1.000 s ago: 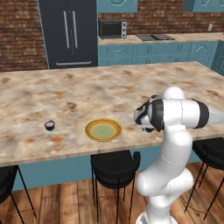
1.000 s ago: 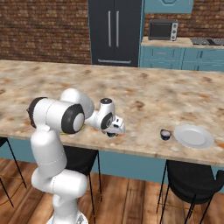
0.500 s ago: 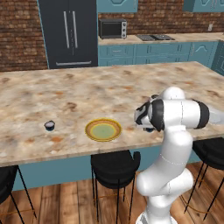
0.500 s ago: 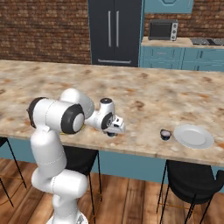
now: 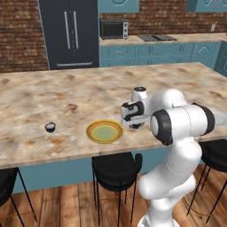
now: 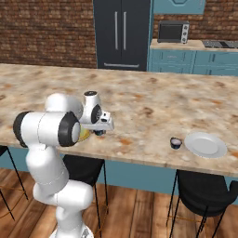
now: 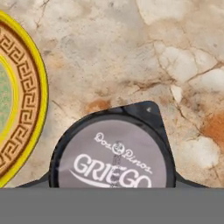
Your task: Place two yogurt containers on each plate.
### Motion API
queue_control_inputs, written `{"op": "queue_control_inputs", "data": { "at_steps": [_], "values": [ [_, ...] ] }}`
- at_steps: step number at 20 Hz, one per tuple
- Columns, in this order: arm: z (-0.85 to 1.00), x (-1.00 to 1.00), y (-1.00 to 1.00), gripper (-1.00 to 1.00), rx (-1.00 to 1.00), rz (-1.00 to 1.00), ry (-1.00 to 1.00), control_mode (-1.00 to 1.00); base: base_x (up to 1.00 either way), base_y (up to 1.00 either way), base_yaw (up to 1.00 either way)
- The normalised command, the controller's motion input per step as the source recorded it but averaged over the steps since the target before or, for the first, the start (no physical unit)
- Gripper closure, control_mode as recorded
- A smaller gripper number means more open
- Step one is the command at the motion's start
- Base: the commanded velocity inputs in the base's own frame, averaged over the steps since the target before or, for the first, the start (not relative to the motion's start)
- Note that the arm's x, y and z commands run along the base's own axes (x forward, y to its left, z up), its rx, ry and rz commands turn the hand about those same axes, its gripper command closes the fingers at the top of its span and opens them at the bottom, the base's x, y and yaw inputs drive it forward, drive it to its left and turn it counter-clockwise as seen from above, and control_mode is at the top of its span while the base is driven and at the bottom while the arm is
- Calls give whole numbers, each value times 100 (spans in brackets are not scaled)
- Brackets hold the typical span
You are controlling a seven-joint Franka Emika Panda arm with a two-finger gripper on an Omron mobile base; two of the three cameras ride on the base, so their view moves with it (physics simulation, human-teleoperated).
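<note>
**A:** anyone make out the lid in the hand view? that yogurt container (image 7: 111, 151) right under the camera reads "GRIEGO" in big white letters, with a smaller curly line above it, maybe "Dos Pinos", not sure

**B:** same here, GRIEGO is clear and the script is iffy. grey lid, dark rim, little pull tab pointing up-right. The cup sits just beside the yellow-rimmed plate (image 5: 104, 131), which has a brown Greek-key band inside the rim and a pale green middle

**A:** is the gripper (image 5: 133, 125) actually holding it?

**B:** cannot tell tbh. dark tips poke out on both sides of the cup at the bottom of the hand view, but whether the jaws are pressing on it isn't visible

**A:** other cups?

**B:** one yogurt cup (image 5: 50, 127) alone well left of the yellow plate, another (image 6: 175, 142) just beside the white-grey plate (image 6: 205, 144) on the far right. both plates look bare

**A:** and the room?

**B:** beige marble-look table (image 5: 53, 95) with rusty veins, black stools (image 5: 116, 166) tucked under it, wood floor. Behind it a brick wall, a dark fridge (image 5: 70, 33), teal cabinets (image 5: 155, 54), a microwave (image 5: 114, 29) and a cooktop (image 5: 158, 37)
</note>
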Motion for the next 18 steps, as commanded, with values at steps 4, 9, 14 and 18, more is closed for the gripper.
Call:
{"op": "queue_control_inputs", "data": {
  "at_steps": [4, 9, 14, 18],
  "values": [
    [5, 64, 100, 100, -5, 16, 40, -100, 0, 0, 0],
    [-30, 40, 69, 100, -1, 6, 22, -100, 0, 0, 0],
    [-63, 17, 21, 100, 0, 0, 1, -100, 0, 0, 0],
    [-41, 2, 20, 100, 0, 0, 0, -100, 0, 0, 0]
  ]
}}
